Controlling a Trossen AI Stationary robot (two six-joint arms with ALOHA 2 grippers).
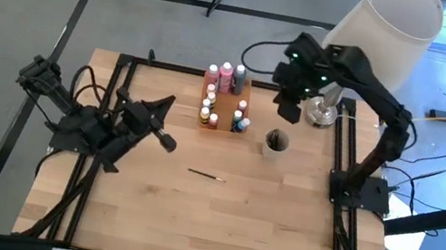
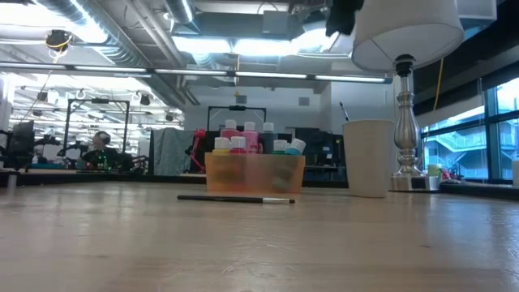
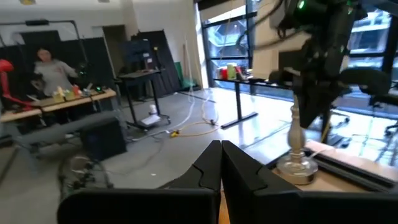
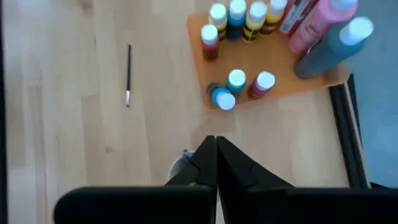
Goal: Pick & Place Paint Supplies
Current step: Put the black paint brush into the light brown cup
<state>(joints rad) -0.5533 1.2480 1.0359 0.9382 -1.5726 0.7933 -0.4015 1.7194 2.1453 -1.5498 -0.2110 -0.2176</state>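
Observation:
Several small paint bottles (image 1: 220,97) (image 4: 236,18) stand in a flat orange tray (image 1: 227,112) (image 2: 255,174) at the far middle of the table. One thin dark paintbrush (image 1: 207,176) (image 4: 128,71) lies flat on the wood nearer the front. A round cup (image 1: 275,143) (image 2: 367,158) stands to the right of the tray. My right gripper (image 1: 288,111) (image 4: 214,158) hangs shut above the cup, slanting down and holding nothing. My left gripper (image 1: 168,144) (image 3: 221,163) is shut and pointing level, high over the table's left part, also holding nothing.
A table lamp with a metal foot (image 1: 321,113) (image 3: 292,165) and a wide white shade (image 1: 387,30) stands at the far right, close behind my right arm. Dark frame rails (image 1: 342,155) run along the table's sides. Bare wood lies in front of the paintbrush.

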